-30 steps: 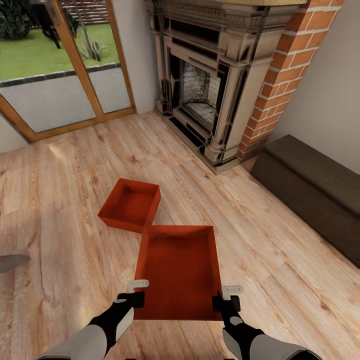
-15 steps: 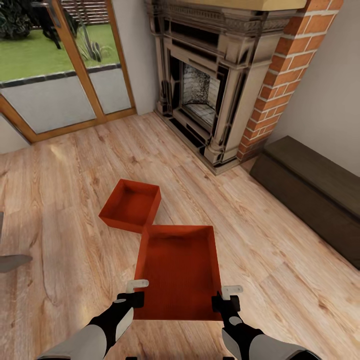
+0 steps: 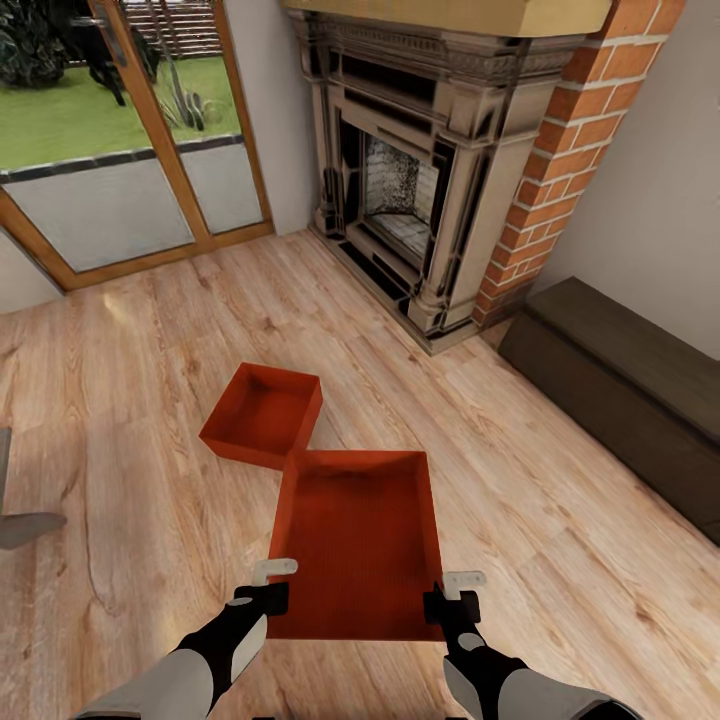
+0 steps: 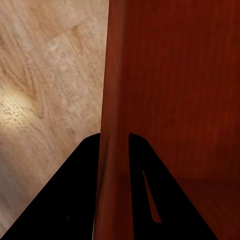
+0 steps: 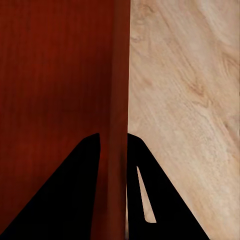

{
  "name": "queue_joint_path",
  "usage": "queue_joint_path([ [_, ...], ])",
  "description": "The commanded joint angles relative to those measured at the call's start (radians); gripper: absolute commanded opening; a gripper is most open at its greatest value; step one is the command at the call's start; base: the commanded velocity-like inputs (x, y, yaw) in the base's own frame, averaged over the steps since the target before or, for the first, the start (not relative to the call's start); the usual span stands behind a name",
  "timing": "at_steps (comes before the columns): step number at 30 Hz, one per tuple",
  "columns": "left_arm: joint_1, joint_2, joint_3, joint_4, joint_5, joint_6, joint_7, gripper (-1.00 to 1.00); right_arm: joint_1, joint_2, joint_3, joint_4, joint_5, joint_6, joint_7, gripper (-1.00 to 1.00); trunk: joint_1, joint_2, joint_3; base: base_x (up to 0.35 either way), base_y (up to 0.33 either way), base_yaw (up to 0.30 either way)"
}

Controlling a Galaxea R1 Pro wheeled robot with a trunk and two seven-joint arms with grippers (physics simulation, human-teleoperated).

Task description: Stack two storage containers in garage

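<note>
Slippage threatens: each gripper, left and right, pinches only one thin wall of the near bin, so it may tilt.

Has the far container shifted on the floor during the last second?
No. The far container keeps its corner against the held container and its spot on the wood planks; the slight drift matches the fireplace, so the camera moved.

Both arms reach forward and down, side by side; the left gripper and right gripper each pinch a bin wall (fingers straddling it).
</note>
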Motion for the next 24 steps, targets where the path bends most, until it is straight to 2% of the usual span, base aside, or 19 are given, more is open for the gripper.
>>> queue_joint_path([
  [1,0.001,-0.001,0.027,0.001,-0.005,0.006,0.026,-1.00,-0.001,0.000,-0.055,-0.002,-0.010,-0.009,-0.004,-1.00,0.000,-0.001,0.001,0.000,0.000,0.000],
  [24,0.001,-0.001,0.025,0.001,-0.005,0.006,0.024,-1.00,-0.001,0.000,-0.056,-0.002,-0.010,-0.009,-0.004,-1.00,0.000,-0.001,0.038,0.000,0.000,0.000],
])
